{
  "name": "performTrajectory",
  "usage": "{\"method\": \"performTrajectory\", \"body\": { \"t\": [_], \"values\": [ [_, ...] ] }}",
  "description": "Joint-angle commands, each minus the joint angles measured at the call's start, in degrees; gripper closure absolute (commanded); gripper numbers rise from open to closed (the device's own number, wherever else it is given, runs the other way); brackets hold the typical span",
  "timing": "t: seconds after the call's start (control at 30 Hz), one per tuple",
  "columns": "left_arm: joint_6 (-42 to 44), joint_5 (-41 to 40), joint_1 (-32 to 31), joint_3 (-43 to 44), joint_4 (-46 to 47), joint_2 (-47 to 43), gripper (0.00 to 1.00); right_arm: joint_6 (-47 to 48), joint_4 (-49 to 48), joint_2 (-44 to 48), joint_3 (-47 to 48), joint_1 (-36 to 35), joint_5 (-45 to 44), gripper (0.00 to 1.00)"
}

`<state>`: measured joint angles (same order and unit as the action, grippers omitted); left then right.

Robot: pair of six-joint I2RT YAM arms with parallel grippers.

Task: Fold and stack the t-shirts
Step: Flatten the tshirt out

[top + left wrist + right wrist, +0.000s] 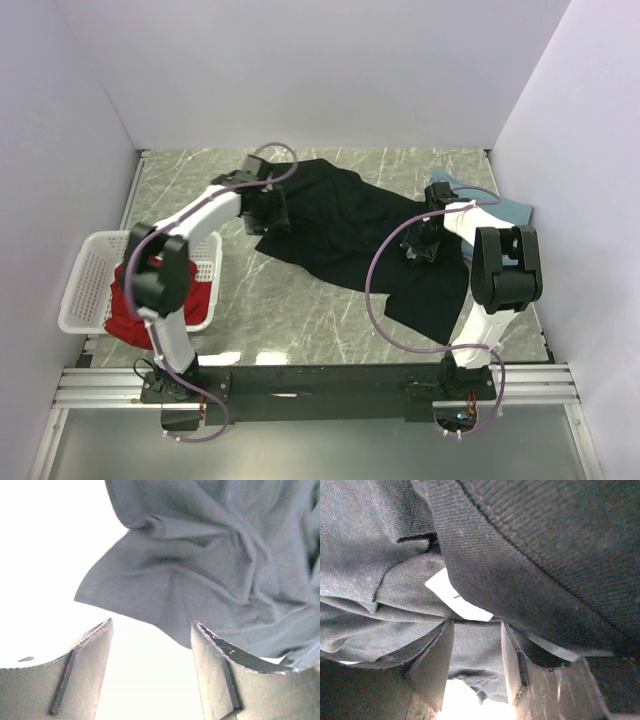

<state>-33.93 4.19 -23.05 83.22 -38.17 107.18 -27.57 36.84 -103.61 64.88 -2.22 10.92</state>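
At the left, the red t-shirt (128, 318) is heaped in the white latticed basket (85, 250), seemingly kept aside for later, while the left jaws are held wide and empty just short of an edge of the black t-shirt (335, 225) on the marble desk (300, 320). Further right, cloth beside a white tag (457, 600) — nothing legible on it — lies under the right jaws, which are part open and empty; the dusty-blue t-shirt (508, 208) is parked far right.

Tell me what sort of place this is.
Likely a robot lab test cell: plain white walls box in a grey marble-patterned tabletop, two white-and-black robot arms are bolted to a metal rail, and a large black cloth t-shirt lies crumpled.
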Motion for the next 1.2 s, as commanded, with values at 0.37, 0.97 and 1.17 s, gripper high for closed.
{"method": "performTrajectory", "body": {
  "t": [0.37, 0.97, 1.17],
  "values": [
    [-1.14, -10.6, 3.27, -6.32, -1.12, -1.89, 0.52, 0.94, 0.6, 3.15, -1.42, 0.72, -0.81, 0.5],
    [0.36, -7.44, 4.85, -7.9, 5.13, 3.47, 0.57, 0.68, 0.42, 3.77, -1.95, 0.64, -0.19, 0.5],
    [0.53, -8.23, 4.85, -7.28, 3.81, 5.32, 0.66, 0.77, 0.42, 3.77, -1.86, 0.64, -0.37, 0.5]
  ]
}}
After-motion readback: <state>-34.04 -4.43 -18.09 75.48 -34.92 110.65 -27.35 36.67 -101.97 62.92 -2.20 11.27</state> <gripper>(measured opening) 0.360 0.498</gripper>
